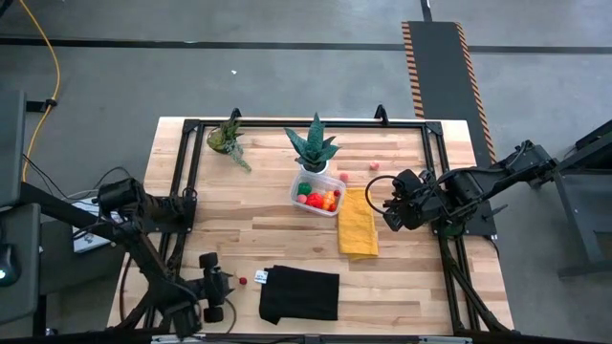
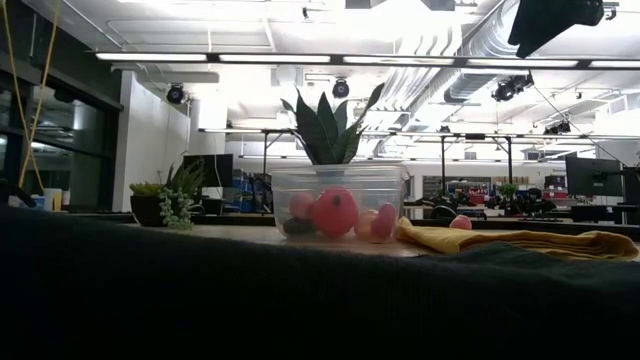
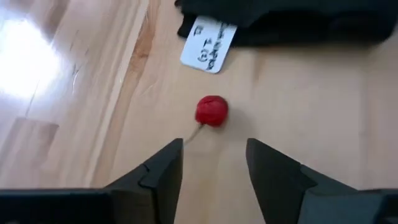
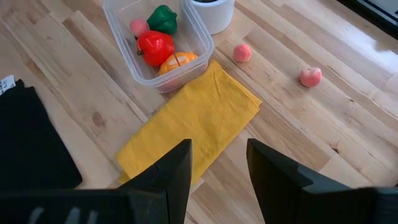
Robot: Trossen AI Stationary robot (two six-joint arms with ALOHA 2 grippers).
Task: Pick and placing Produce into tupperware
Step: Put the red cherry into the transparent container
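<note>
While your left gripper [image 3: 213,163] hangs spread just short of the small red fruit [image 3: 211,111], a slanted close could roll it toward the black cloth [image 3: 292,22].

My overhead view is evenly lit, with soft shadows on the desk [image 1: 287,229]. At desk height, bright ceiling strip lights [image 2: 300,58] glare behind a dim, backlit scene, and a dark out-of-focus black cloth [image 2: 300,300] fills the foreground. On my left wrist camera, a white patch of glare sits on the wood and the red cherry [image 3: 211,111] looks soft.
</note>
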